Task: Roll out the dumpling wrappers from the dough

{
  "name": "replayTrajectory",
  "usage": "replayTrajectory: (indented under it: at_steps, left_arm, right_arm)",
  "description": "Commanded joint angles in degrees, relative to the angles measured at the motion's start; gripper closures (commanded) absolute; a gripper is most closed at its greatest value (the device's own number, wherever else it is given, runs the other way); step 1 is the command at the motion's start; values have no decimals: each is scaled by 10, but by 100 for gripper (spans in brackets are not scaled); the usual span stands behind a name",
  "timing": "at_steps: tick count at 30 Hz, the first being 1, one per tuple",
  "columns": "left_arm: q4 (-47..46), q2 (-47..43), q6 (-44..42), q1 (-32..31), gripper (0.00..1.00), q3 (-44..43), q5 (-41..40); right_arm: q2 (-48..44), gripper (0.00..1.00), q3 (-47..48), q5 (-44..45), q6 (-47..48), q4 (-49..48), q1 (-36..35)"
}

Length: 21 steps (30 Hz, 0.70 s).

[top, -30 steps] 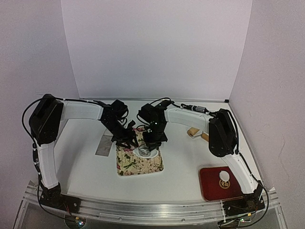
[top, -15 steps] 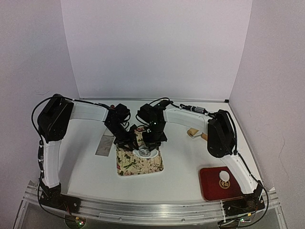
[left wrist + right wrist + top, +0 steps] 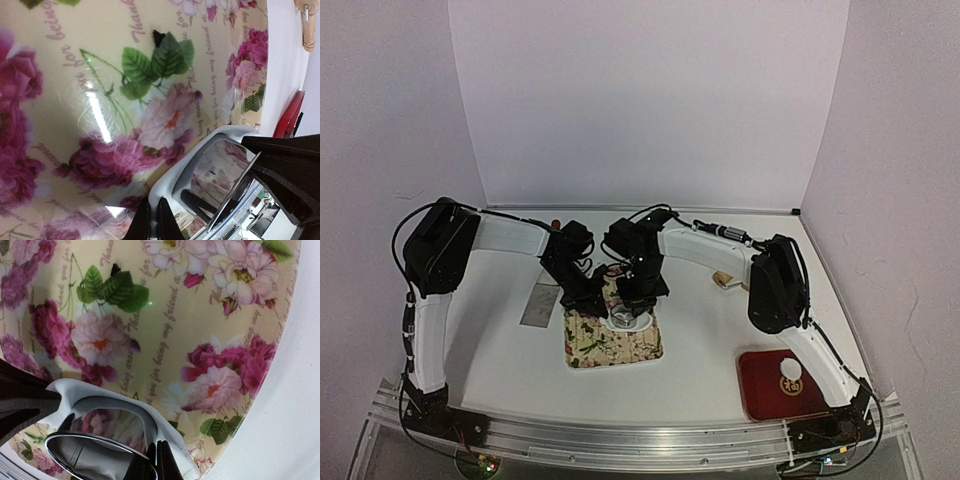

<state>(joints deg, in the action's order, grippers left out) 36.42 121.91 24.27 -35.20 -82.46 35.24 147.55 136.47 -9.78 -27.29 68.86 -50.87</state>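
Meeting over the flowered board (image 3: 592, 346) at the middle of the table (image 3: 500, 370), both arms reach down to the same spot. The left gripper (image 3: 152, 223) has its jaws drawn together, with a thin white strip of the dough sheet (image 3: 165, 181) caught between them at the sheet's edge. The right gripper (image 3: 159, 461) is likewise narrow, clamped on the rim of the metal ring cutter (image 3: 92, 438), which stands on that irregular white sheet. In both wrist views the sheet lies directly on the board's pink roses and green leaves. One dumpling wrapper (image 3: 790, 369), a small round white disc, lies well apart on the red tray (image 3: 760, 396) at the near right of the table. A wooden rolling pin (image 3: 728, 281) lies to the right of the board, and a flat grey rectangle (image 3: 538, 305) lies to its left.
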Motion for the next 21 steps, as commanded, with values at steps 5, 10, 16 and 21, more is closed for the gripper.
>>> replayTrajectory:
  at_steps: [5, 10, 16, 21]
  left_arm:
    - [-7, -50, 13, -2, 100, 29, -67]
    - [-11, -69, 19, 3, 100, 50, -71]
    - [-22, -99, 26, 4, 100, 85, -72]
    - [-36, -130, 32, 5, 100, 121, -70]
  right_arm:
    - [90, 100, -12, 81, -15, 97, -4]
    - [88, 100, -22, 81, -23, 98, -4]
    - [89, 100, -27, 80, -28, 97, -4]
    - [90, 100, -31, 83, -29, 97, -4]
